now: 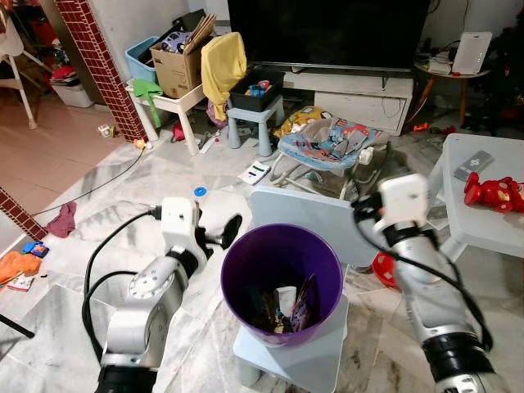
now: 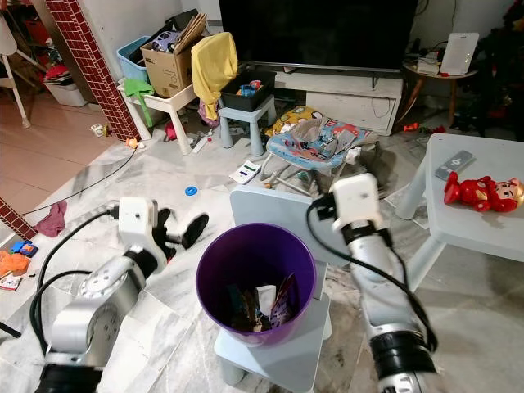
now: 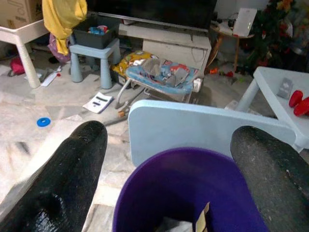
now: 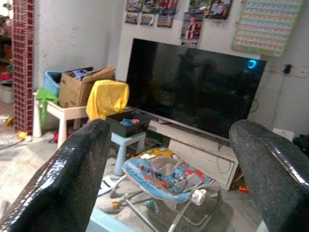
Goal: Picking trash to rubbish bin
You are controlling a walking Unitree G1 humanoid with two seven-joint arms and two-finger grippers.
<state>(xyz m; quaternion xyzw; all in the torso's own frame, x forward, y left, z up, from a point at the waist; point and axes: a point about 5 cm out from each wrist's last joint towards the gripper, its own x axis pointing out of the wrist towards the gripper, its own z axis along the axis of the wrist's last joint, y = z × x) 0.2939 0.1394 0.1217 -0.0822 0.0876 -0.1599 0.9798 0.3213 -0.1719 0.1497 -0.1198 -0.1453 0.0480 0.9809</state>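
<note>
Left eye view: purple rubbish bin (image 1: pixel 282 282), trash inside, perched on small blue chair (image 1: pixel 307 363); left gripper (image 1: pixel 223 234) and right gripper (image 4: pixel 169 159) both spread wide, empty; risk of toppling bin if nudged

One round purple plastic bin (image 1: pixel 282 278), two black-fingered grippers — left (image 3: pixel 169 159), right (image 4: pixel 171 164) — one red plush toy (image 1: pixel 494 193), one blue baby bouncer (image 1: pixel 327 143).
</note>
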